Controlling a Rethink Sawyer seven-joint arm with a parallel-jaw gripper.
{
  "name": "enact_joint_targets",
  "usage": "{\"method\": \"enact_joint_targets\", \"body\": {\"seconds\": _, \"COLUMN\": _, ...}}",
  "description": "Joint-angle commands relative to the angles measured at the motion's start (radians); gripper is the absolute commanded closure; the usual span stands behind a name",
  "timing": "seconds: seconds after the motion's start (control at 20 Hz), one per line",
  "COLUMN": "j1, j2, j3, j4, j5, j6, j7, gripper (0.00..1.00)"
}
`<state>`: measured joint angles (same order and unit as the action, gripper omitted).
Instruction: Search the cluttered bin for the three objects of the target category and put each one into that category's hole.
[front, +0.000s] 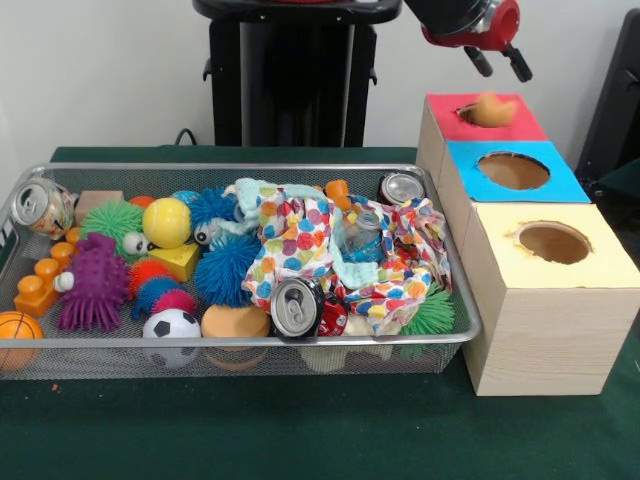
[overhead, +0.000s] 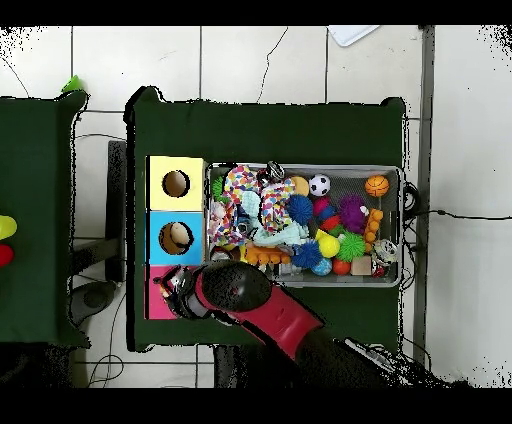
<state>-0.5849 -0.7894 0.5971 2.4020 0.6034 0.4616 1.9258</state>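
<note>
End effector: the end effector (front: 497, 62) hangs from the red and black arm (front: 462, 20) above the far box; its two dark fingers (front: 519, 64) stand apart with nothing between them and touch nothing. In the overhead view the end effector shows over the red box.
Bin: the bin (front: 240, 343) is a wide silver mesh tray on the left of the green table (front: 300, 430), just beside the row of boxes.
Bin contents, left to right: a crushed can (front: 42, 206) in the far left corner, an orange ball (front: 18, 330) at the near left corner, orange bricks (front: 44, 282), a purple spiky toy (front: 93, 282), a green spiky ball (front: 110, 218), a yellow ball (front: 166, 222), a small soccer ball (front: 171, 325), a blue spiky ball (front: 225, 268), a second can (front: 297, 306) lying on its side.
In the way: a polka-dot cloth (front: 300, 235) is heaped over the middle and right of the bin and hides whatever lies under it.
Plush toy: an orange-yellow plush toy (front: 491, 109) sits in the hole, its top poking above the surface.
Hole: the hole (front: 468, 112) is round, in the red top of the farthest pale wooden box (front: 431, 142).
Other boxes: a blue-topped box (front: 514, 171) stands next, then a yellow-topped box (front: 553, 243) nearest the camera, touching in a row.
</note>
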Motion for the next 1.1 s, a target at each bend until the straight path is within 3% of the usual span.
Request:
{"method": "enact_joint_targets", "body": {"seconds": 0.05, "j1": -0.026, "j2": 0.014, "j3": 0.02, "j4": -0.021, "j5": 0.005, "j6": -0.072, "j7": 0.11, "gripper": 0.0}}
{"method": "enact_joint_targets", "body": {"seconds": 0.5, "j1": -0.01, "j2": 0.007, "j3": -0.046, "j4": -0.049, "j5": -0.041, "j6": -0.009, "j7": 0.098, "gripper": 0.0}}
{"method": "enact_joint_targets", "body": {"seconds": 0.65, "j1": 0.049, "j2": -0.026, "j3": -0.167, "j4": -0.11, "j5": -0.135, "j6": 0.062, "j7": 0.119, "gripper": 0.0}}
{"method": "enact_joint_targets", "body": {"seconds": 0.85, "j1": 0.144, "j2": -0.039, "j3": -0.355, "j4": -0.249, "j5": -0.321, "j6": 0.113, "j7": 0.11, "gripper": 0.0}}
{"method": "enact_joint_targets", "body": {"seconds": 1.1, "j1": 0.204, "j2": -0.022, "j3": -0.448, "j4": -0.361, "j5": -0.467, "j6": 0.103, "j7": 0.086, "gripper": 0.0}}
